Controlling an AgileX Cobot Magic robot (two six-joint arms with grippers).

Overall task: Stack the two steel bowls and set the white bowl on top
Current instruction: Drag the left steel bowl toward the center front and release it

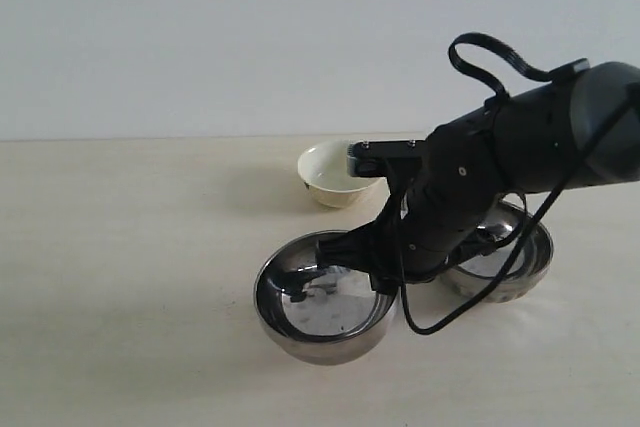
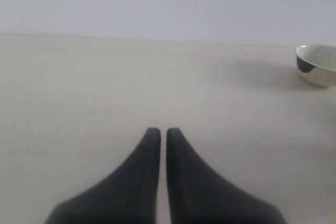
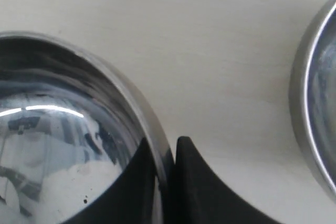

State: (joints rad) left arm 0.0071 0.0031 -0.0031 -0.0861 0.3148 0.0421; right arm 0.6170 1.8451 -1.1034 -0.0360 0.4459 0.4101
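Note:
One steel bowl (image 1: 322, 307) is held a little over the front of the table, and its mirror-like inside fills one side of the right wrist view (image 3: 63, 145). My right gripper (image 1: 372, 269) (image 3: 164, 148) is shut on this bowl's rim, one finger inside and one outside. The second steel bowl (image 1: 515, 257) (image 3: 317, 114) sits just to the right, partly hidden behind the right arm. Behind them stands the small white bowl (image 1: 330, 175) (image 2: 317, 64), upright. My left gripper (image 2: 163, 132) is shut on nothing, high over bare table; the exterior view does not show it.
The pale table (image 1: 120, 277) stretches wide to the left of the bowls. A white wall closes the back. A black cable (image 1: 470, 297) loops down from the right arm between the two steel bowls.

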